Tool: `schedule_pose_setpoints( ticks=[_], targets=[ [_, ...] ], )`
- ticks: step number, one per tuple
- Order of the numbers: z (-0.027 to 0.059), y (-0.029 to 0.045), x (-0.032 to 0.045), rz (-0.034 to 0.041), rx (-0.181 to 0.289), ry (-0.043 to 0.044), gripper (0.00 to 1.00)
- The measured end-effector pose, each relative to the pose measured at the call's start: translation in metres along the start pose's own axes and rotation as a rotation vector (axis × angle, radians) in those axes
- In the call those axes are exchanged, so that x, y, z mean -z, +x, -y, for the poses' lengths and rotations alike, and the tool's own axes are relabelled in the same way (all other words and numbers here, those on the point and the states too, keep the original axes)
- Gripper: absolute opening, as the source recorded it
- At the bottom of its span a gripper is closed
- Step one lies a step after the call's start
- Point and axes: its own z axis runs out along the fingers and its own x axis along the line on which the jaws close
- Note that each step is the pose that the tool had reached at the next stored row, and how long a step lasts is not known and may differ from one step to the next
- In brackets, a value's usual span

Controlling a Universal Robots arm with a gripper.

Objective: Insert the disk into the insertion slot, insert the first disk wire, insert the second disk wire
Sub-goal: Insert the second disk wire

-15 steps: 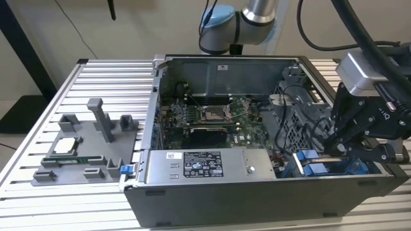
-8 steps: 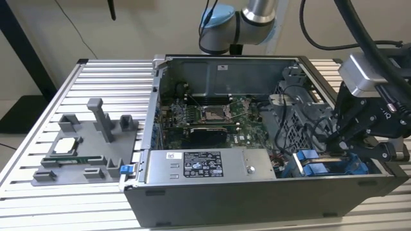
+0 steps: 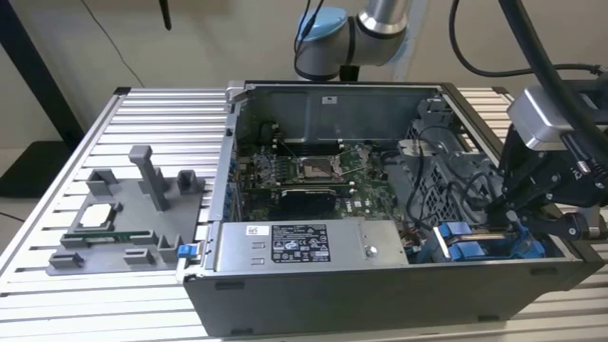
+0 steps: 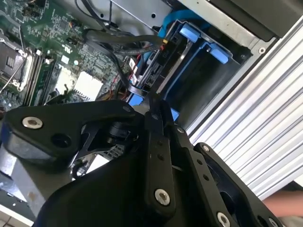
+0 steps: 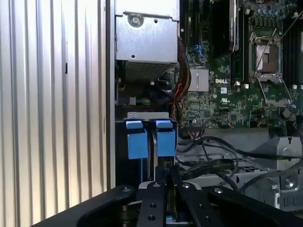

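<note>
The open computer case (image 3: 380, 285) lies on the table. At its corner on the exterior view's right is the insertion slot (image 5: 120, 156), a grey metal bay. The disk's blue carrier tabs (image 5: 137, 142) stand at the bay's mouth, so the disk (image 4: 199, 71) sits inside the slot. My black gripper (image 3: 508, 217) hangs right over this bay. In both wrist views its fingers (image 4: 152, 111) are pressed together, and a black disk wire (image 5: 208, 166) runs up to the fingertips (image 5: 163, 177). More black wires (image 4: 123, 38) lead to the disk's end.
A grey labelled power-supply box (image 3: 314, 246) sits beside the bay, and the motherboard with its CPU socket (image 3: 314, 167) lies behind it. A grey fixture (image 3: 124, 214) with small parts stands on the ribbed aluminium table (image 3: 142, 114) at the exterior view's left.
</note>
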Motion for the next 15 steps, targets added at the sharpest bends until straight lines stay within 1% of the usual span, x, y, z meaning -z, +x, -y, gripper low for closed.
schedule_pose_setpoints(
  ticks=[4, 7, 10, 12, 15],
  targets=[
    [0.0024, -0.0017, -0.0026, 0.0145, 0.002, 0.0047, 0.00],
    [0.0036, -0.0040, -0.0046, 0.0235, 0.003, 0.0094, 0.00],
    [0.0040, -0.0055, -0.0069, 0.0278, 0.005, 0.0155, 0.00],
    [0.0042, -0.0052, -0.0082, 0.0325, 0.006, 0.0183, 0.00],
    [0.0044, -0.0042, -0.0127, 0.0328, 0.008, 0.0237, 0.00]
  ],
)
